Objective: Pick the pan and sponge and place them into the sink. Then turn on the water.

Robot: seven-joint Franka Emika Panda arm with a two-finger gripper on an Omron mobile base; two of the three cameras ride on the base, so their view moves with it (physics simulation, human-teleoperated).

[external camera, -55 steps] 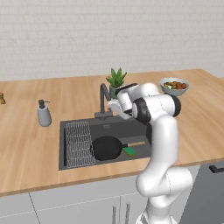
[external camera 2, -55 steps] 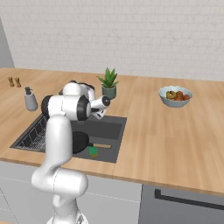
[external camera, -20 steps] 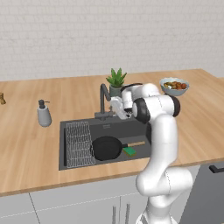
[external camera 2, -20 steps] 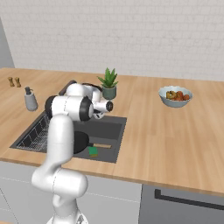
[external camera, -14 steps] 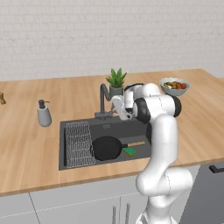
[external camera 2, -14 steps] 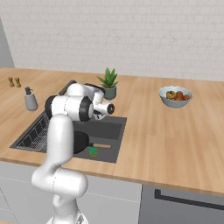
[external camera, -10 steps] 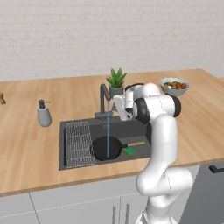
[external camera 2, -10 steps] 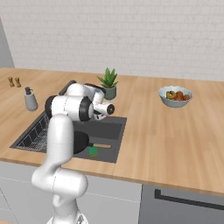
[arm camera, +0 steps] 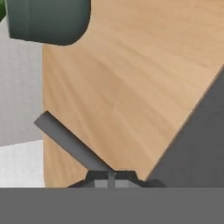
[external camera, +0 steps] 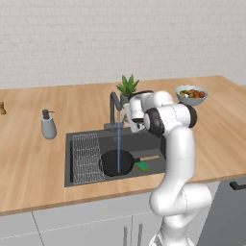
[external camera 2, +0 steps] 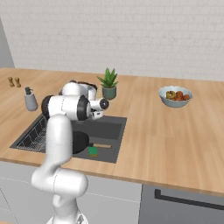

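1. My claw [arm camera: 111, 178] is pressed together, fingertips meeting with nothing pinched between them; it sits up at the back rim of the sink [external camera: 77, 180], by the base of the faucet [external camera: 114, 103]. In the hand view a thin grey lever [arm camera: 70, 142] runs up and away from my tips, and I judge it to be the faucet's handle.

2. The water [external camera: 118, 146] falls as a thin blue stream below and a little to the side of my claw, so I judge the tap is on. I kept the fingers shut, I think, because a closed tip nudges a lever better than a spread one.

3. The pan [external camera: 116, 162] lies on the basin floor well below my claw, right under the stream, its wooden handle pointing toward the arm's side.

4. The sponge [external camera: 142, 166] lies flat just beside the pan's handle, also below me in the basin.

5. The potted plant [external camera: 127, 89] stands just behind my claw on the counter [external camera: 29, 158].

6. With both things in the sink and water flowing, I judge the task essentially done.
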